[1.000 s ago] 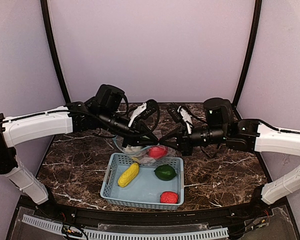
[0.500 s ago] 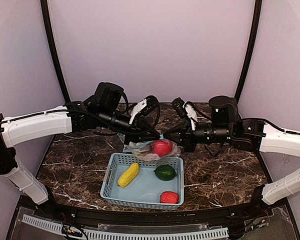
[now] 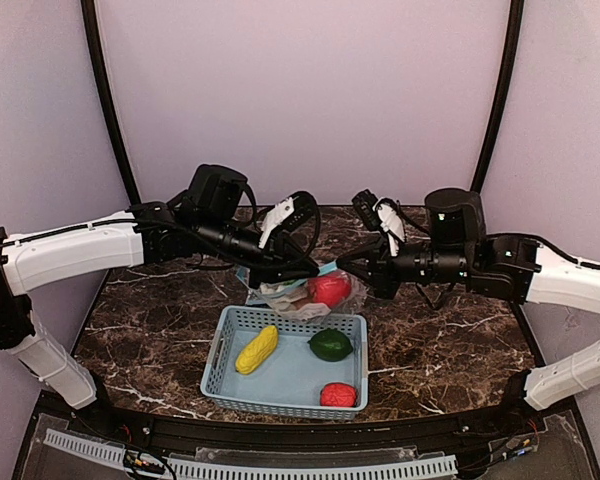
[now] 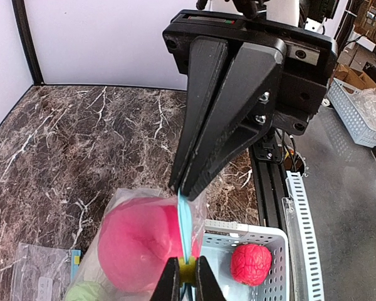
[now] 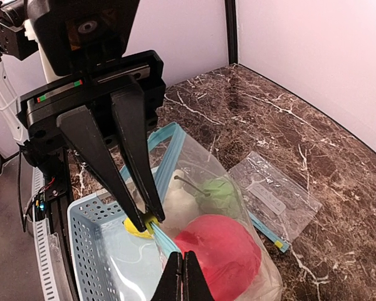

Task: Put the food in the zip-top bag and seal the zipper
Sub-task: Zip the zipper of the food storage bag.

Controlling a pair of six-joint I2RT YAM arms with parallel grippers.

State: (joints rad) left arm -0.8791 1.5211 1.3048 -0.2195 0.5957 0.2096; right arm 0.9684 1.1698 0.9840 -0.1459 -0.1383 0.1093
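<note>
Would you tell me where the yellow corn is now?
In the top view, the yellow corn lies in the left half of the blue basket, left of the dark green fruit.

Soft, even, bright light falls from overhead. The glossy dark brown marble table [image 3: 150,330] shows a mild sheen and only faint shadow beside the light blue plastic basket [image 3: 212,372]. Small glints sit on the clear plastic zip-top bag [image 5: 203,160]. The black upright poles [image 3: 108,110] bow in the overhead view; focus is crisp.
</note>
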